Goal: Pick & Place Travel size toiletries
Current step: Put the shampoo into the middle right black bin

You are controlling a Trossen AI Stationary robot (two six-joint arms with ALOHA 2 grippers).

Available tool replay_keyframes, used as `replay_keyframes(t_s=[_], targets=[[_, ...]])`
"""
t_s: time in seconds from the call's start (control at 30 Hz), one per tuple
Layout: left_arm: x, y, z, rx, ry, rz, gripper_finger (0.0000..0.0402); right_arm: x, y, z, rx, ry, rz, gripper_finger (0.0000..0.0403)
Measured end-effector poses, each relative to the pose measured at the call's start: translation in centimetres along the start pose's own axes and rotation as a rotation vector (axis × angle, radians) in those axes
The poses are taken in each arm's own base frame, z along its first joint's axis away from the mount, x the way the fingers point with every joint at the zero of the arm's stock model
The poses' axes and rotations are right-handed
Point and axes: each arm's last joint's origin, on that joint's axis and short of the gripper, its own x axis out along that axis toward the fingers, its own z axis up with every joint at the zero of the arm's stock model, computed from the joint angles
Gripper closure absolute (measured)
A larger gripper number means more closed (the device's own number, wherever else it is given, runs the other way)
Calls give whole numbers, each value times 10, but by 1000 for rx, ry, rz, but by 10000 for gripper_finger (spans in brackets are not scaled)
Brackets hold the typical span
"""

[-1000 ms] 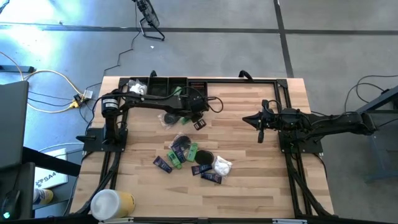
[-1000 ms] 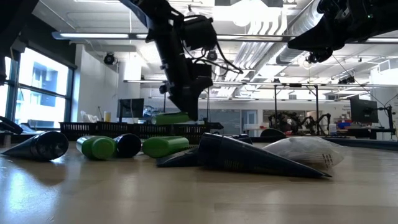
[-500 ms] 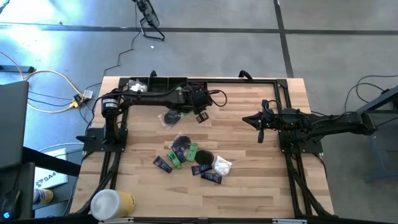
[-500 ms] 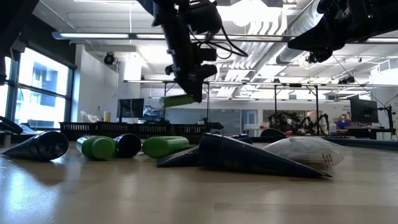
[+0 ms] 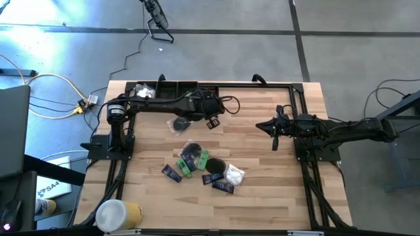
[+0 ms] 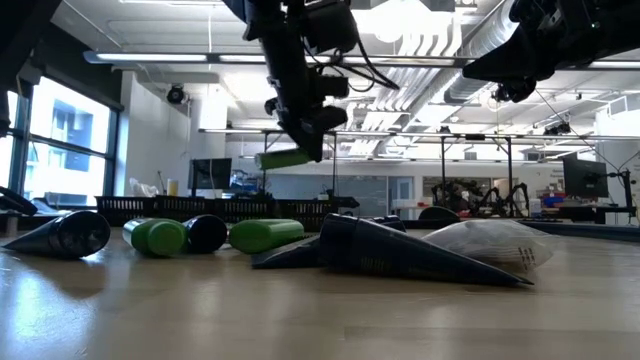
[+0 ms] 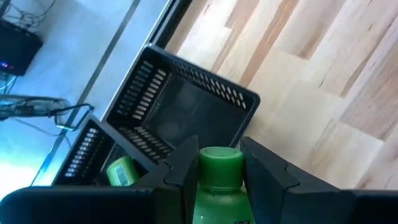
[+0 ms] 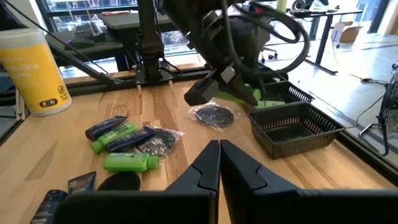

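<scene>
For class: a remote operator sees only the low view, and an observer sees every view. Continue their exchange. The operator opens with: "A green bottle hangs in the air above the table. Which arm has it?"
Observer: The left arm. Its left tool is shut on the green bottle, just below the cap.
Operator: What lies ahead of it?
Observer: The black basket, at the table's far edge. A second green bottle already lies in one of its compartments.
Operator: And the other arm?
Observer: The right tool hangs shut over the table's right side, apart from the pile of toiletries.
</scene>
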Motion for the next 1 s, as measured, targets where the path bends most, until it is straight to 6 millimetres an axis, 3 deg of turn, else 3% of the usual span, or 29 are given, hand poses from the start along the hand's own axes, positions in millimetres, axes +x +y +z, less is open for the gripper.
replay_keyframes(t_s=[0.33,0.73,0.83,1.0], targets=[[17,-9,-34,-3,112,34,302,0,0,3,3,-31,2,398],[-8,4,-64,-100,83,106,302,0,-2,3,-15,-36,-63,398],[-7,12,-64,-155,21,98,302,0,-2,3,-18,-36,-63,398],[-1,29,-45,-192,-114,99,302,0,-2,3,-15,-36,-59,398]])
